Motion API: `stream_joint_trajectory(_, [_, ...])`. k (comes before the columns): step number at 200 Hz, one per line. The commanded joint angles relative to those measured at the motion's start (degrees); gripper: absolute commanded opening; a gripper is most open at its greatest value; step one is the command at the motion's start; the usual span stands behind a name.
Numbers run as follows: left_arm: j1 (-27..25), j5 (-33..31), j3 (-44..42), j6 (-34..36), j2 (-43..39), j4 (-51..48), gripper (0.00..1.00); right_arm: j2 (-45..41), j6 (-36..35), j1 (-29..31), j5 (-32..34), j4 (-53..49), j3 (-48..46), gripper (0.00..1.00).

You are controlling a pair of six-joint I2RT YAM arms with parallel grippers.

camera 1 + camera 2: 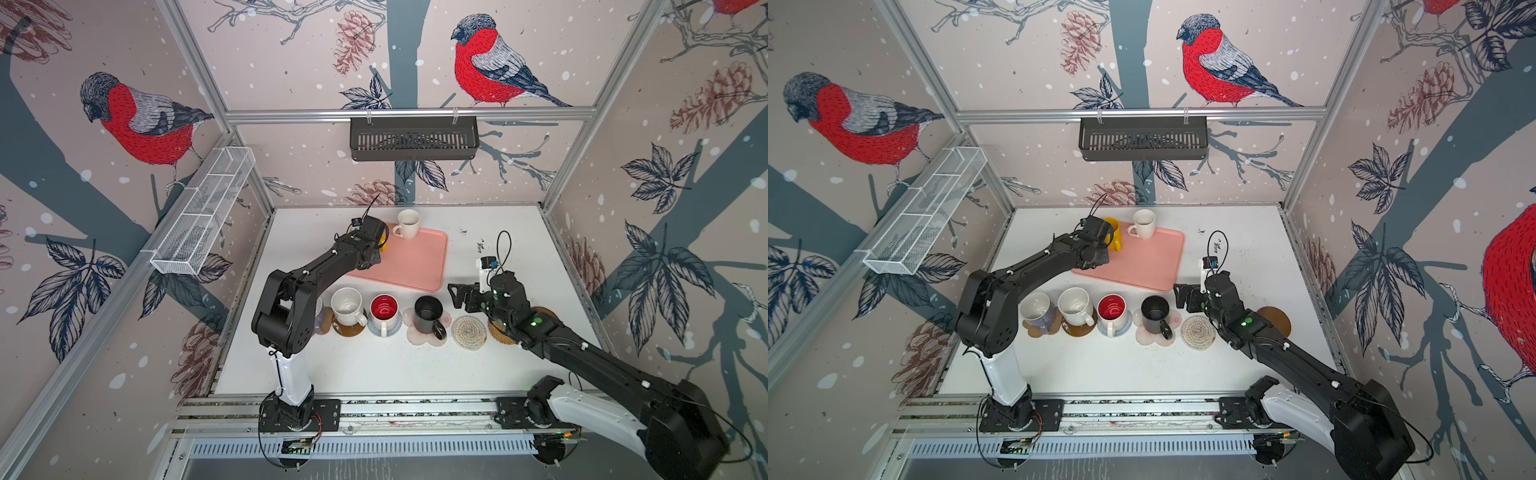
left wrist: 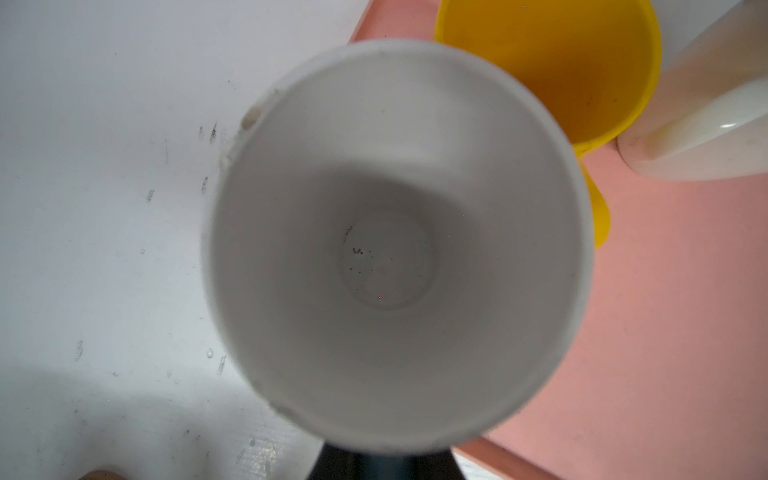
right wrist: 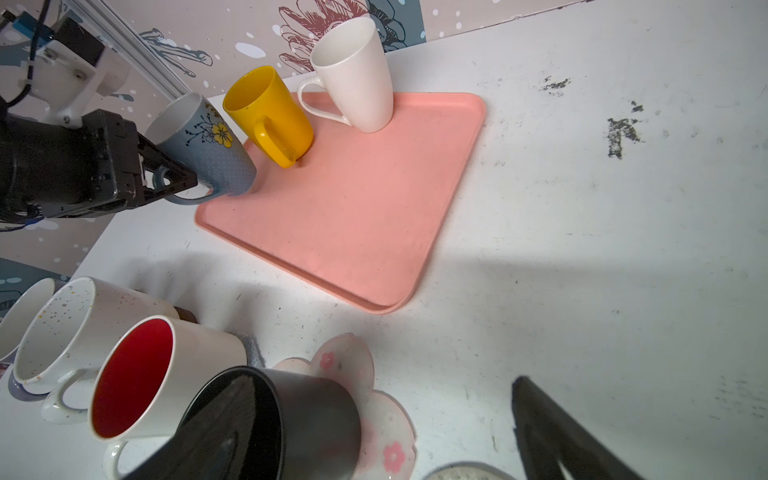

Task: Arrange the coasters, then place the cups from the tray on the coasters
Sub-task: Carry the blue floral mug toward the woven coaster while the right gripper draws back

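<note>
Four mugs [image 1: 1113, 309] sit on coasters [image 1: 1152, 338], my left gripper [image 3: 166, 178] clamps the blue flowered mug [image 3: 208, 153] by its handle at the tray [image 3: 353, 216] corner, my right gripper [image 1: 461, 296] hangs open nearby, and I reckon the yellow mug [image 3: 266, 112] and white mug [image 3: 357, 79] on the tray remain, with three coasters bare.

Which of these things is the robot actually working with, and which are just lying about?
Job: pink tray; yellow mug; white mug; blue floral mug gripped by the left hand; black mug on flower coaster; bare rope coaster.
Just there: black slotted basket; white wire basket.
</note>
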Motion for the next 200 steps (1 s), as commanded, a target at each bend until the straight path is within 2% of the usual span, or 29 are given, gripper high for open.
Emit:
stream_joint_trajectory(1, [0.0,-1.2,0.2,1.4,-1.8,0.4,0.00,-0.4,0.2,-0.1,0.5,1.2,0.2,0.97])
stream_joint_trajectory(17, [0.0,-0.8,0.1,2.1,-3.1,-0.1,0.00,-0.9,-0.4,-0.1,-0.2,1.2,0.3,1.00])
stream_joint_trajectory(63, [-1.5,0.8,0.6,5.0,-7.3,-2.0,0.00,-3.6,-1.3,-0.5,0.4,0.9,0.3,1.00])
stream_joint_trajectory(109, [-4.0,5.6,1.2,7.8,-12.3,-3.0,0.00,-5.0,0.1,-2.7,0.5,-0.8,1.0,0.99])
stream_joint_trajectory(139, [-6.8,7.3,1.7,9.0,-14.4,-2.9,0.00,-6.0,2.1,-6.3,-0.6,-2.4,1.9,1.00])
stream_joint_trajectory(200, [-13.0,10.5,2.8,9.8,-14.8,-0.9,0.00,-9.0,6.7,-17.9,-4.5,-6.5,2.3,0.99])
